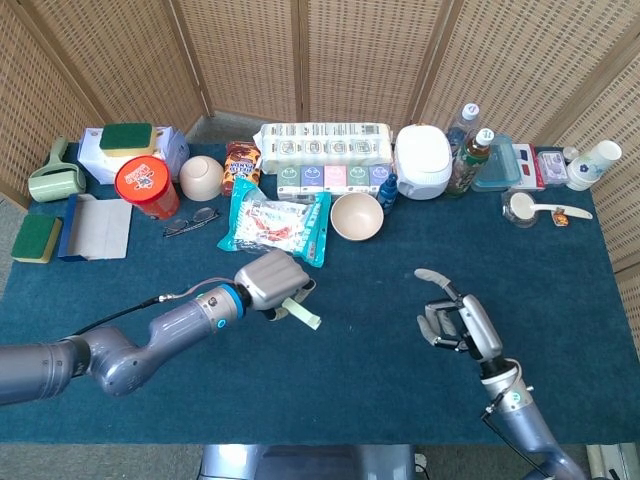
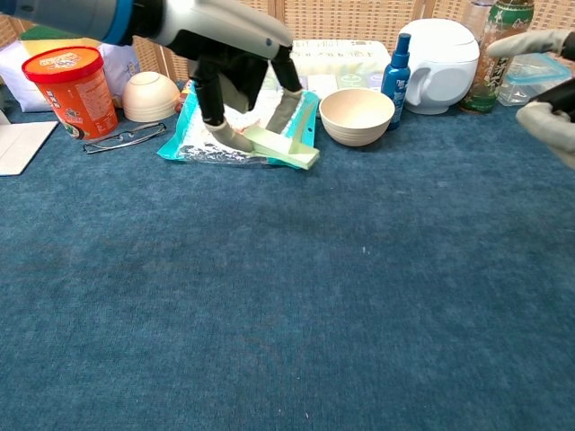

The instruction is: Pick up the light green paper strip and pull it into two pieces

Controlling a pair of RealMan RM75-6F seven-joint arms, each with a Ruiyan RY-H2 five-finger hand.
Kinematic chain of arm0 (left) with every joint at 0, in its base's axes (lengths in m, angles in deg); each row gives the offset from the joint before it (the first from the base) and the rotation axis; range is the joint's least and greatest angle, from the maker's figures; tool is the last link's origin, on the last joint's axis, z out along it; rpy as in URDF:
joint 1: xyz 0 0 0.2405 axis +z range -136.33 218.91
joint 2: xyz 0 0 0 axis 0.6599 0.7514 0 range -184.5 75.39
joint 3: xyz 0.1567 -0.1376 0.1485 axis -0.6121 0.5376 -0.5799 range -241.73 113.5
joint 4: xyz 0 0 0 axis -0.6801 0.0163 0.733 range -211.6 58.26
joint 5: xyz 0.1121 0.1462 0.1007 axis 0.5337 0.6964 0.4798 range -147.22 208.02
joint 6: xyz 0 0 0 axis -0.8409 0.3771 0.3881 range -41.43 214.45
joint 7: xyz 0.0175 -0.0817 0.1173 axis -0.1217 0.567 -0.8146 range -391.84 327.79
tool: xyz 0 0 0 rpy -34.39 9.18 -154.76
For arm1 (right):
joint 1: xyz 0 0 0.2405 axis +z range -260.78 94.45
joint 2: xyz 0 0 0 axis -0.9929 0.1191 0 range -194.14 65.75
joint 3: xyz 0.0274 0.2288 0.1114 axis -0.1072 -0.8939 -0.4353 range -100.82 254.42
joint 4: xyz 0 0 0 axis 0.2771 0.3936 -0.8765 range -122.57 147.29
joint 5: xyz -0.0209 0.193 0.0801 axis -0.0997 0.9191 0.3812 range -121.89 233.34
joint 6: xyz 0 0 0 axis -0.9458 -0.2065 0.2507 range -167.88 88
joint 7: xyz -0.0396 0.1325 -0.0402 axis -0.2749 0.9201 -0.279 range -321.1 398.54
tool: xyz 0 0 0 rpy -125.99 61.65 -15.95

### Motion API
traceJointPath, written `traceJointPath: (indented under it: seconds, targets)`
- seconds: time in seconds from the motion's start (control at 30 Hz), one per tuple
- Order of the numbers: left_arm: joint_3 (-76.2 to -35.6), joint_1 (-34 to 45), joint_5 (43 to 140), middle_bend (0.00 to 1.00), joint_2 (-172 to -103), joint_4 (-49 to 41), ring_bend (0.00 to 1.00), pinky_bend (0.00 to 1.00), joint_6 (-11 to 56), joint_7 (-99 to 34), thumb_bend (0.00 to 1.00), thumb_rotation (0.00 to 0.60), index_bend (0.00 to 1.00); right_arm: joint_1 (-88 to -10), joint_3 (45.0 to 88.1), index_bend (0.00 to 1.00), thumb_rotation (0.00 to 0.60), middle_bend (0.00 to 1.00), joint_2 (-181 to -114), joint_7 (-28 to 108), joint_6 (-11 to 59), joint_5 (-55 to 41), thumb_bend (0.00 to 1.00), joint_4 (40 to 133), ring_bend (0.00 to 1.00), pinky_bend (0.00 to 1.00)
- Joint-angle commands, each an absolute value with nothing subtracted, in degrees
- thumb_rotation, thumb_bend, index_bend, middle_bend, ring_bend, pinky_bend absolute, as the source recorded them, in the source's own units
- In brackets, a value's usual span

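While the left hand holds the light green paper strip aloft, the right hand, empty and spread, must grasp its free end

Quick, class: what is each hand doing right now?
Left hand: holding the light green paper strip.
Right hand: open, holding nothing.
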State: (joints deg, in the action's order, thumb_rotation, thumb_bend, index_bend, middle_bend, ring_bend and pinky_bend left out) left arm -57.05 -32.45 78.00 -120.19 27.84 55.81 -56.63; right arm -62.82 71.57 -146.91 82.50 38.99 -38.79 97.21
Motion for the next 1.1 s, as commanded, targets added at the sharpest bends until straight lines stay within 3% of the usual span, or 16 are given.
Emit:
traceJointPath:
  seconds: [0.03, 0.47, 1.1]
  targets:
    - [-58.29, -34.53, 75.79, 1.0, -120.79, 27.84, 1.0, 1.0, 55.49, -57.51, 0.37, 0.6, 0.7, -62.49, 71.79, 0.22, 0.6, 0.88, -147.55, 82.08, 39.09, -38.93, 0.46, 97.16, 0.95, 0.83]
    - [-61.21, -38.88, 71.03, 1.0, -121.87, 27.61, 1.0, 1.0, 53.09, -58.07, 0.37, 0.6, 0.7, -61.21, 72.9, 0.41, 0.6, 0.91, -149.31, 76.16, 37.98, -38.85, 0.46, 98.73, 0.97, 0.84]
    - [-63.47, -41.08, 69.73, 1.0, -122.99, 27.35, 1.0, 1.0, 52.11, -57.31, 0.37, 0.6, 0.7, -57.5, 72.59, 0.39, 0.6, 0.91, -152.88, 69.88, 35.41, -39.84, 0.46, 101.85, 0.97, 0.84]
